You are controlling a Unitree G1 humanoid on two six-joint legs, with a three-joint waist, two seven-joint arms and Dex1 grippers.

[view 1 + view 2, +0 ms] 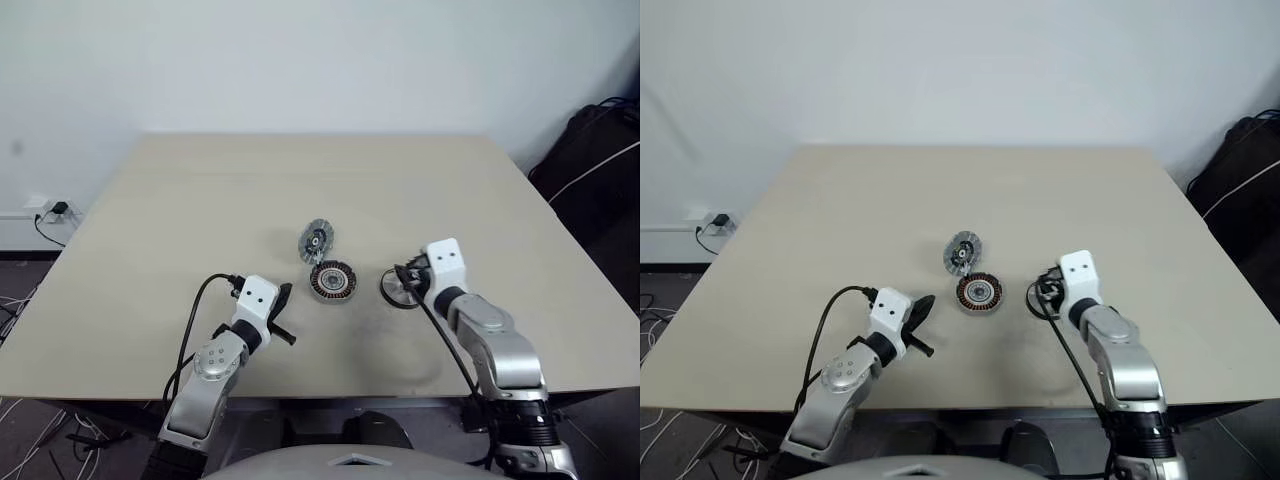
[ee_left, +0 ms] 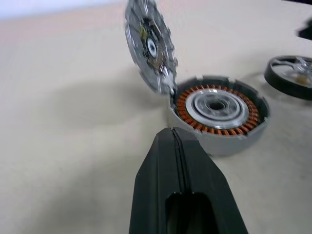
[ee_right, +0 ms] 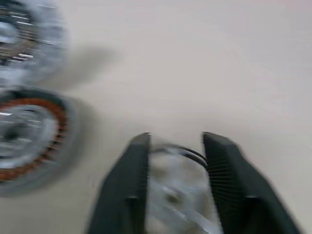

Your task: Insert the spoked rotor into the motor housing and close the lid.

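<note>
The motor housing (image 1: 332,281) sits near the table's middle, its copper windings (image 2: 219,105) facing up around a silver centre. The lid (image 1: 317,240) stands tilted on edge at the housing's far rim, ribbed face showing (image 2: 148,46). To the right of the housing, the spoked rotor (image 1: 398,290) lies flat on the table. My right gripper (image 3: 175,139) is over it with its fingers apart, and the rotor (image 3: 175,165) shows between them. My left gripper (image 2: 170,134) is shut and empty, a short way left of the housing and pointing at it.
The beige table (image 1: 200,200) stretches far beyond the parts, with its front edge close to both arms. A wall socket with cables (image 1: 50,212) is on the wall at the left. A dark bag (image 1: 600,150) stands past the table's right edge.
</note>
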